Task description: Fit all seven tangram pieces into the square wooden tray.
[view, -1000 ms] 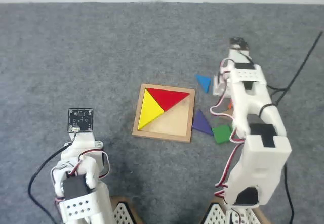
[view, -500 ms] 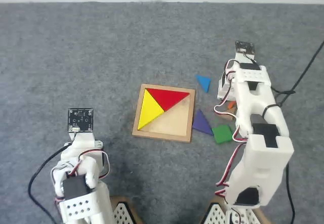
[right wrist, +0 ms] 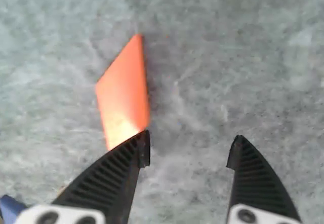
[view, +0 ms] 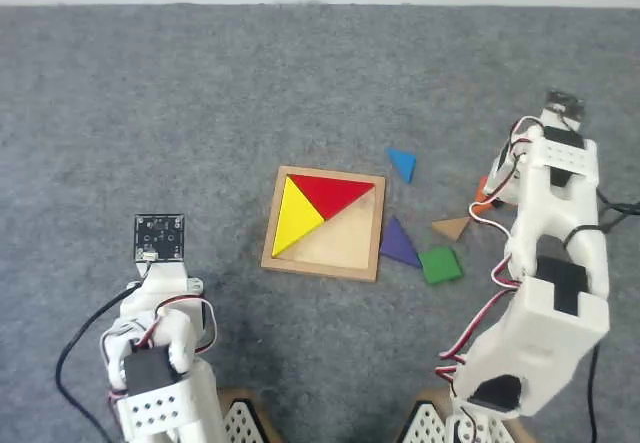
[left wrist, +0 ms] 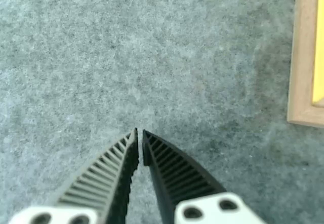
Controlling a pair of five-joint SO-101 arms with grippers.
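Step in hand: we judge it to be the pick-up of the orange parallelogram (right wrist: pixel 124 95), which lies flat on the grey carpet (view: pixel 150 113), well to the right of the wooden tray (view: pixel 323 270).
Right gripper (right wrist: pixel 191 148): jaws spread wide; one fingertip (right wrist: pixel 142 145) meets the piece's end, the other stands over bare carpet beside it.
Doing it well: we would shift sideways until the jaws straddle the piece across its narrow width, then press low before closing, since so thin a piece may slip out from under the tips.
Left gripper (left wrist: pixel 139 132): fingers closed on nothing, low over the carpet left of the tray.
Tray contents: red triangle (view: pixel 330 193) and yellow triangle (view: pixel 290 220) seated; the lower right half is bare.
Loose pieces: blue triangle (view: pixel 403 163), purple triangle (view: pixel 398 244), green square (view: pixel 440 264), tan triangle (view: pixel 452 227).
In the way: the tan triangle lies between the orange piece and the tray; purple and green crowd the tray's right rim, so a carry should pass above them.
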